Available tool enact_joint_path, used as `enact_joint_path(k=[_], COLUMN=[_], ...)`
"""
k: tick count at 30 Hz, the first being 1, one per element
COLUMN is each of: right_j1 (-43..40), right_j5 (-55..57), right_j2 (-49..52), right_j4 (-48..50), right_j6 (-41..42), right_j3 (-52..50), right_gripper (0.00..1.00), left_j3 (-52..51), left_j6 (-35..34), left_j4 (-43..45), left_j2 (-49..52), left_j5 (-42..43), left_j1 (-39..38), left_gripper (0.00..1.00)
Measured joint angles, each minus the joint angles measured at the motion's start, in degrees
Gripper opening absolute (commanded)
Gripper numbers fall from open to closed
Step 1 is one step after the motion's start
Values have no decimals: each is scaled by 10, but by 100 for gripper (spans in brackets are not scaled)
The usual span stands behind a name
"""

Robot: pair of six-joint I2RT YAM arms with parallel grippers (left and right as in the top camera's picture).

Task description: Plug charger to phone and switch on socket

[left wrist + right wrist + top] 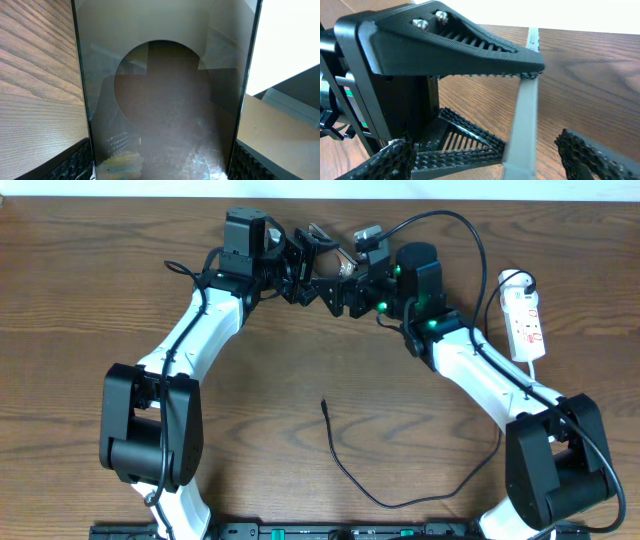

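Note:
My left gripper (308,265) is shut on the phone (335,252) and holds it up off the table at the back middle. In the left wrist view the phone (165,100), its glossy dark screen showing a dark oval, fills the space between the fingers (75,162). My right gripper (348,283) faces it, open. In the right wrist view the phone (522,125) shows edge-on as a grey strip between the open fingers (592,155). The charger (345,470) lies loose on the table, its plug tip (323,402) free. The socket (526,320) lies at the far right.
The two arms meet at the back middle, their bases at the front left (150,430) and front right (555,460). A thicker black robot cable (450,220) loops above the right arm. The wooden table (80,280) runs left and right of them.

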Motion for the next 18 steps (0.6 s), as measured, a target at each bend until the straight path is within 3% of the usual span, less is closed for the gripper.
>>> enact_joint_path(k=[18], right_j1=[1], right_j5=[24], right_j2=[0], right_j4=[0], right_j6=[1], right_j3=[0], right_gripper=[54], left_j3=[0], left_j6=[-1], left_j4=[9], left_j2=[0], left_j5=[17], left_j1=[-3], left_gripper=[7])
